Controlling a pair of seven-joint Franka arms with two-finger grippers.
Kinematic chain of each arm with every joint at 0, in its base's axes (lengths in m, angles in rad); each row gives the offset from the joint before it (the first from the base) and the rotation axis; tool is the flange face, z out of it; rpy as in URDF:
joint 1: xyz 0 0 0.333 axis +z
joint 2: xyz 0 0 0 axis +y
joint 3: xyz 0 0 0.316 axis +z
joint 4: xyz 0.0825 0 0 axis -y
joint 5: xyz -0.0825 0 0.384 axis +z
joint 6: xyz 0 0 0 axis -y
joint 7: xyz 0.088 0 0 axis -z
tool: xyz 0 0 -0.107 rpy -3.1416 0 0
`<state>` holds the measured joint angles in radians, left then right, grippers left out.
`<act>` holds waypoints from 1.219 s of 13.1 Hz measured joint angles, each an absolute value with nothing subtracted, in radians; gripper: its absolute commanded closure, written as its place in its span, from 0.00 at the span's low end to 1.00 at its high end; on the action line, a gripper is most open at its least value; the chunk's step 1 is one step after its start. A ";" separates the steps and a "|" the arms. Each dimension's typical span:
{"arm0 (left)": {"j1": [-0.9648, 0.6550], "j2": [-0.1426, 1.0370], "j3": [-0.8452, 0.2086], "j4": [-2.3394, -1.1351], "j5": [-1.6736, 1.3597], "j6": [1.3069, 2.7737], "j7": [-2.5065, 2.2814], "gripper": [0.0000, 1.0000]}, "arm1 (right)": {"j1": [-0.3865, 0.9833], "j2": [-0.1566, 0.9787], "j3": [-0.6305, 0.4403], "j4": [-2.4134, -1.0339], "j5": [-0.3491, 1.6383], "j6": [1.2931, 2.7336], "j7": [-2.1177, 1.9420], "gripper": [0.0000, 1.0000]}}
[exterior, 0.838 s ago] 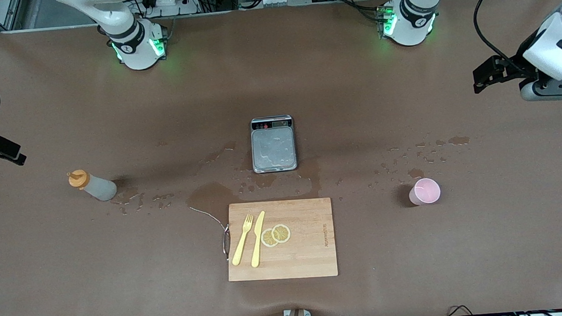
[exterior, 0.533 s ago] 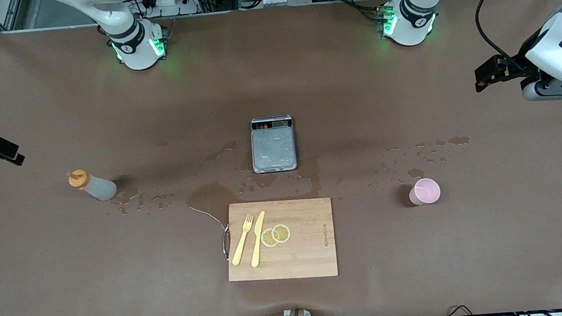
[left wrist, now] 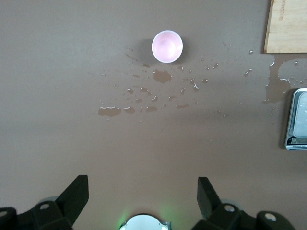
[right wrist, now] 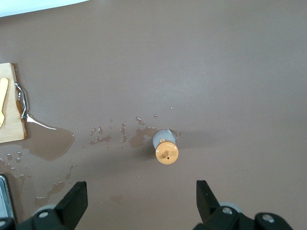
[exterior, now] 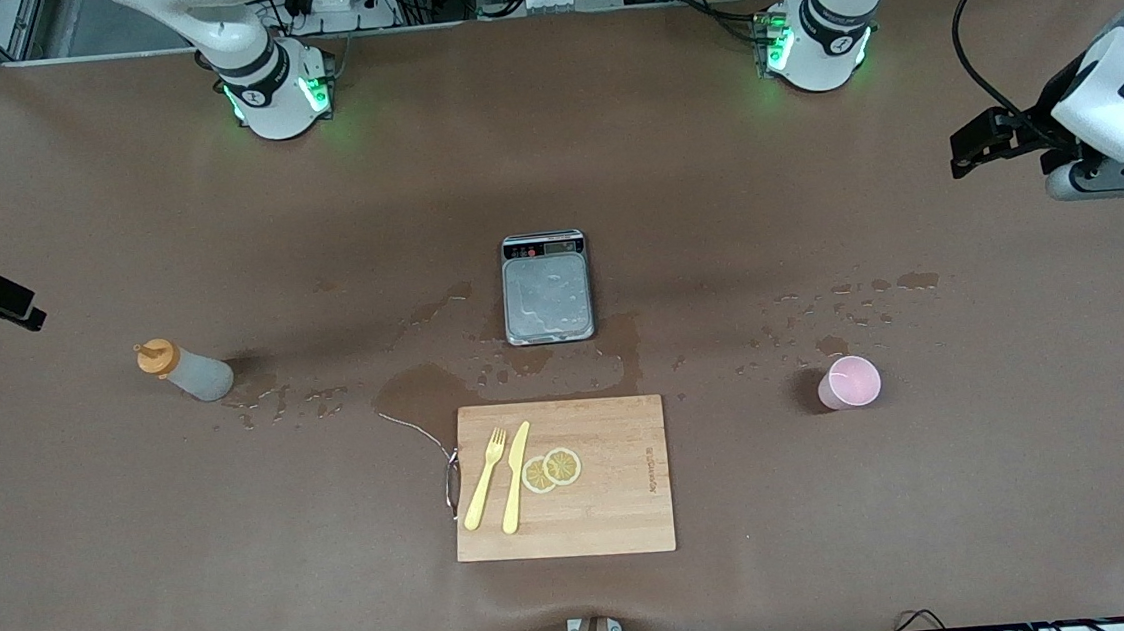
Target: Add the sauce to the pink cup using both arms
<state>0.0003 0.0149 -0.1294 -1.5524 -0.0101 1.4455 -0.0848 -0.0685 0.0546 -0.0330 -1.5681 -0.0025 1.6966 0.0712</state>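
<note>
Both my claws hang spread and empty, the right claw high above the upright sauce, the left claw above the pink cup on the tabletop.

the sauce is a small translucent grey-white squeeze bottle with an orange nozzle cap, standing upright on the brown surface toward the right arm's end, among wet splashes. the pink cup is a pale pink tumbler standing upright, mouth open, toward the left arm's end, slightly nearer the front camera than the bottle and well apart from it.
</note>
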 measured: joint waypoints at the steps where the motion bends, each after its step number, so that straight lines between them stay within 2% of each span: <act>1: 0.000 0.018 -0.131 -1.553 -0.010 1.444 -0.086 0.00 | -0.074 0.055 -0.033 -1.567 -0.004 1.698 0.071 0.00; 5: 0.000 0.035 -0.135 -1.555 -0.010 1.442 -0.087 0.00 | -0.123 0.061 -0.034 -1.567 -0.019 1.703 0.071 0.00; 11: 0.002 0.113 -0.131 -1.559 -0.010 1.445 -0.094 0.00 | -0.208 0.142 -0.037 -1.569 -0.048 1.762 0.071 0.00; 16: 0.025 0.189 -0.108 -1.559 -0.010 1.527 -0.098 0.00 | -0.299 0.157 -0.038 -1.569 -0.050 1.777 0.077 0.00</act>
